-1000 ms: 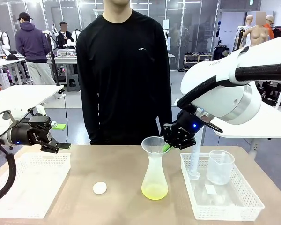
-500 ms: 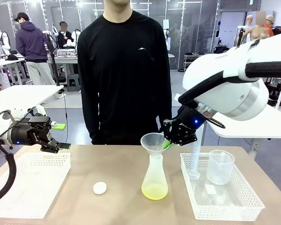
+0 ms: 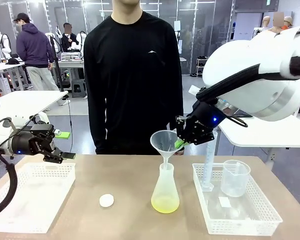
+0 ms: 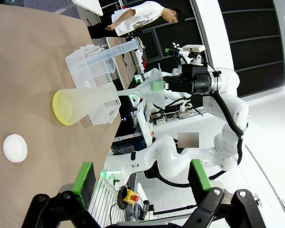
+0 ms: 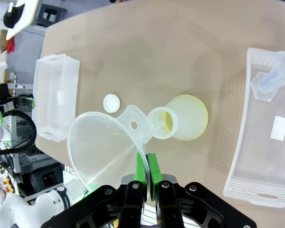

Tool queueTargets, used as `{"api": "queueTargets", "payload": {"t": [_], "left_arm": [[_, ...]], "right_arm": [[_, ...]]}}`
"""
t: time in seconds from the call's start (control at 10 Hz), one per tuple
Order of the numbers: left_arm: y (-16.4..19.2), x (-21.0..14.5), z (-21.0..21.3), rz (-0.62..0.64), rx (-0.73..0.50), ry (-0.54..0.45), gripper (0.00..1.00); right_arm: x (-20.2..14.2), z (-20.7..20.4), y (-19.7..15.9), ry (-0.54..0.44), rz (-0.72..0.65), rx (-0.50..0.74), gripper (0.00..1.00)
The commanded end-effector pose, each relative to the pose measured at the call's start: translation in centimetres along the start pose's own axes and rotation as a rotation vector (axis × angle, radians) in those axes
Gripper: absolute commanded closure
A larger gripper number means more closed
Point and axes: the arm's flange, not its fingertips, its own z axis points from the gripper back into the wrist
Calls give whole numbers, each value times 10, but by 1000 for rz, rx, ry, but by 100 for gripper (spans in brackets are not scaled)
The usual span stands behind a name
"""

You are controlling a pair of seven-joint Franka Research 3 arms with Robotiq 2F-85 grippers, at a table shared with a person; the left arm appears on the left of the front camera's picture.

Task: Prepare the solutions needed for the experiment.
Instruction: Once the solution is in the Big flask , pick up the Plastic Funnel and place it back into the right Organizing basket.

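A clear conical flask [image 3: 165, 187] stands mid-table with the solutions [image 3: 165, 204] as a shallow yellow layer in its bottom. My right gripper [image 3: 179, 144] is shut on the rim of a clear funnel [image 3: 164, 142], held raised with its stem tip about at the flask's mouth. In the right wrist view the green pads [image 5: 141, 170] pinch the funnel [image 5: 104, 147] wall, with the flask [image 5: 183, 118] below. My left gripper [image 3: 65, 145] hovers open at the table's far left. The left wrist view shows its pads [image 4: 84, 176] apart, and the flask [image 4: 85, 102] farther off.
A small white cap [image 3: 106, 200] lies left of the flask. A white basket [image 3: 250, 220] at the right holds a graduated cylinder [image 3: 208, 162] and a beaker [image 3: 235, 177]. Another white basket [image 3: 20, 220] sits at the left. A person [image 3: 135, 75] stands at the far edge.
My right gripper has risen with the funnel, lifting it up from its seat in the flask's neck. The left arm has stayed still.
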Motion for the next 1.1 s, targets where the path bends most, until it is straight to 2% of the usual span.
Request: {"api": "queueTargets", "payload": {"t": [0.0,0.2,0.5,0.7,1.0], "left_arm": [[-1,0,1,-13,-2,11,0],[-1,0,1,-13,-2,11,0],[-1,0,1,-13,-2,11,0],[-1,0,1,-13,-2,11,0],[-1,0,1,-13,-2,11,0]], "right_arm": [[-11,13,9,-47,21,-21,100],[-9,27,13,-64,29,-26,100],[-8,32,8,-24,39,-7,100],[-6,52,-14,-22,48,-11,100],[-4,81,-67,1,-14,-22,100]]}}
